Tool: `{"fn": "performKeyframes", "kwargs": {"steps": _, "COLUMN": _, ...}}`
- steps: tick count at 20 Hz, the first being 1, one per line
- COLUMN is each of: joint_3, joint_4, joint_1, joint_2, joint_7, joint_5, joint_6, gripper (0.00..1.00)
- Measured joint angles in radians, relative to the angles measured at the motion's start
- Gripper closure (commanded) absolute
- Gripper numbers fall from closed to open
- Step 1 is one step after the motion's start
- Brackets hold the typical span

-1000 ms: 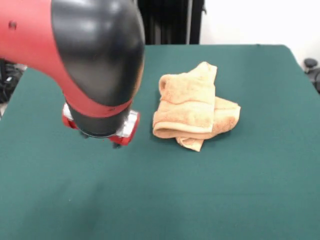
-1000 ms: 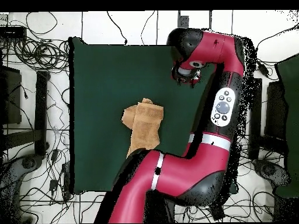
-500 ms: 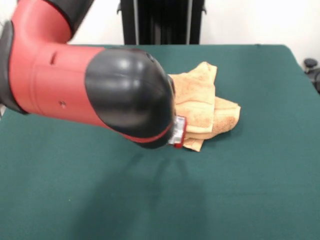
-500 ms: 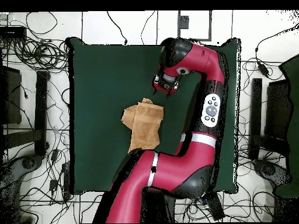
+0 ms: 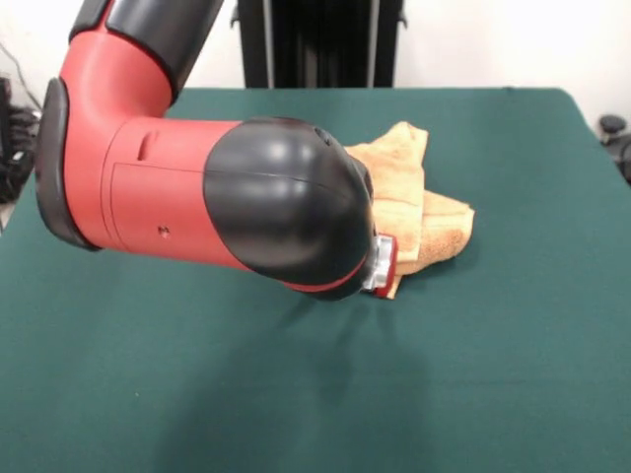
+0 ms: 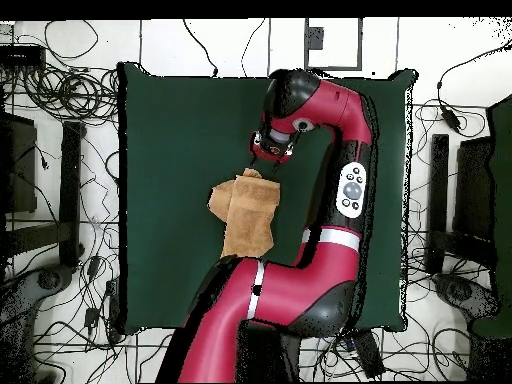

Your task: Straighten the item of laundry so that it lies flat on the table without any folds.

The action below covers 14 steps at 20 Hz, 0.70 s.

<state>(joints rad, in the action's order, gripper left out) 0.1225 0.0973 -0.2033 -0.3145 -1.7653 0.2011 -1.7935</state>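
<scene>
The tan-orange towel [image 5: 419,212] lies crumpled and folded over itself in the middle of the dark green table [image 5: 513,345]. In the front view the arm's black and red wrist [image 5: 281,212] covers the towel's left part, and only the gripper's red and silver mount [image 5: 380,264] shows at the towel's near corner. In the overhead view the gripper [image 6: 260,163] hangs right at the upper edge of the towel [image 6: 248,212], on the table [image 6: 170,140]. I cannot see whether it touches the cloth. No care tag shows.
The arm's red links [image 6: 345,190] cross above the table's right part in the overhead view. Cables [image 6: 60,90] lie on the floor round the table. A black stand [image 5: 320,44] is behind the table's far edge.
The gripper has swung across the table from a spot well away from the towel to its edge. The towel has not moved.
</scene>
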Motion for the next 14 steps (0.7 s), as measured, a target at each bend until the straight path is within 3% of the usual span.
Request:
{"fn": "performKeyframes", "kwargs": {"steps": 5, "joint_3": 0.000, "joint_4": 0.000, "joint_1": 0.000, "joint_2": -0.023, "joint_7": 0.000, "joint_5": 0.040, "joint_6": -0.014, "gripper": 0.00}}
{"fn": "performKeyframes", "kwargs": {"steps": 14, "joint_3": 0.000, "joint_4": 0.011, "joint_1": 0.000, "joint_2": -0.061, "joint_7": 0.000, "joint_5": 0.119, "joint_6": -0.182, "gripper": 0.00}}
